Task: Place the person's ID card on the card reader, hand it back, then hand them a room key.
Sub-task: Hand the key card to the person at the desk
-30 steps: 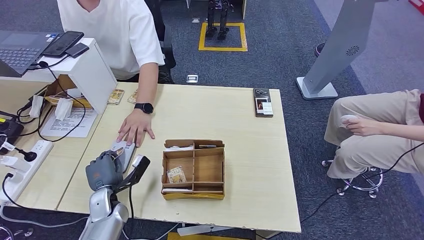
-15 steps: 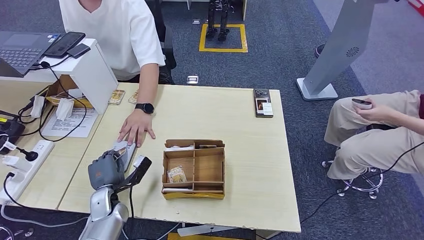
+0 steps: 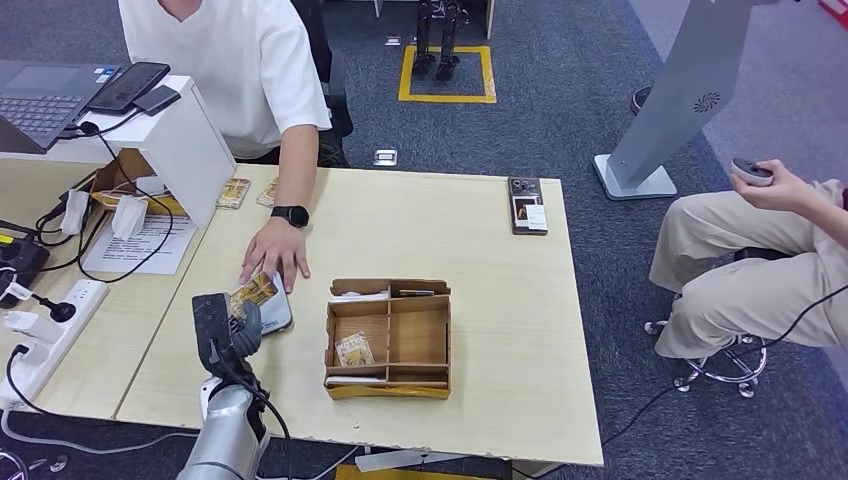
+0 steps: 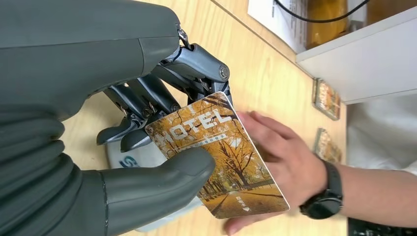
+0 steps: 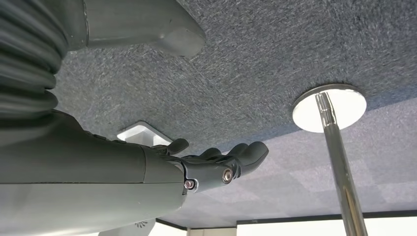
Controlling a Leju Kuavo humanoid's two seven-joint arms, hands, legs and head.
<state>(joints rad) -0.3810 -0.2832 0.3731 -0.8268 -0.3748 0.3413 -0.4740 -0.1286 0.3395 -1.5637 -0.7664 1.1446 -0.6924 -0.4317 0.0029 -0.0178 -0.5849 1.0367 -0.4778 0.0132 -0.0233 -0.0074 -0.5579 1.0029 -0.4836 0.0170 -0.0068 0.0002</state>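
Observation:
My left hand [image 3: 228, 325] pinches a card [image 3: 255, 291] printed with autumn trees and the word HOTEL. In the left wrist view the card [image 4: 216, 157] sits between the thumb [image 4: 162, 177] and the darker fingers, just above the pale card reader [image 4: 129, 158]. The card reader [image 3: 277, 314] lies on the table's left part. A person's hand [image 3: 275, 260] with a black watch rests flat right beyond it, close to the card's far edge. My right hand [image 5: 211, 167] hangs over grey carpet, fingers apart and holding nothing.
A cardboard divider box [image 3: 388, 338] with a card [image 3: 353, 349] in one compartment stands right of the reader. A phone [image 3: 527, 205] lies at the far right edge, and two cards [image 3: 232, 193] by a white stand. Cables and a power strip [image 3: 40, 330] lie left. A seated person [image 3: 760, 250] is at right.
My left hand has turned at the wrist and moved a little to the right, still at the reader, so the card's printed face now shows. The seated person has raised a hand with a small object.

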